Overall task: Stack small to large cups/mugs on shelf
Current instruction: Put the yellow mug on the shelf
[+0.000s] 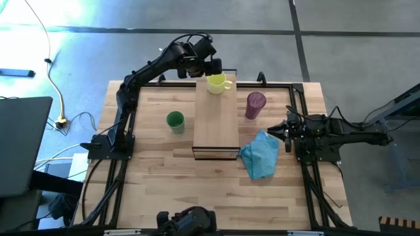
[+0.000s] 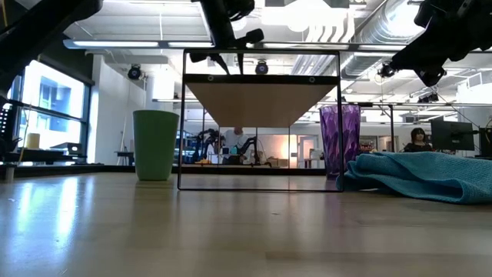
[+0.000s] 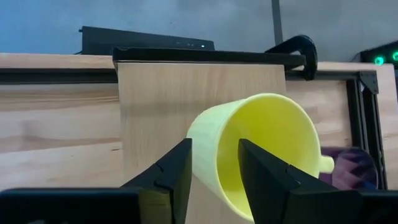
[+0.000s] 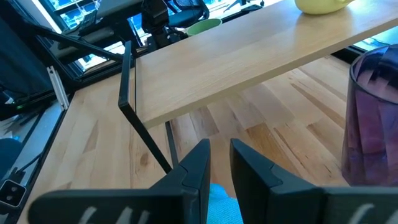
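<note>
My left gripper (image 3: 214, 171) sits at the far end of the shelf (image 1: 215, 121), its two fingers (image 3: 168, 177) straddling the near wall of the one yellow mug (image 3: 261, 149), one inside the rim and one outside; whether they press the wall I cannot tell. The mug stands on the shelf. One green cup (image 1: 174, 120) stands on the tabletop (image 1: 164, 190) left of the shelf, and one purple tumbler (image 1: 255, 104) to its right. One blue cloth (image 1: 260, 154) lies beside my right gripper (image 4: 216, 163), which waits above the cloth with a narrow gap, holding nothing.
</note>
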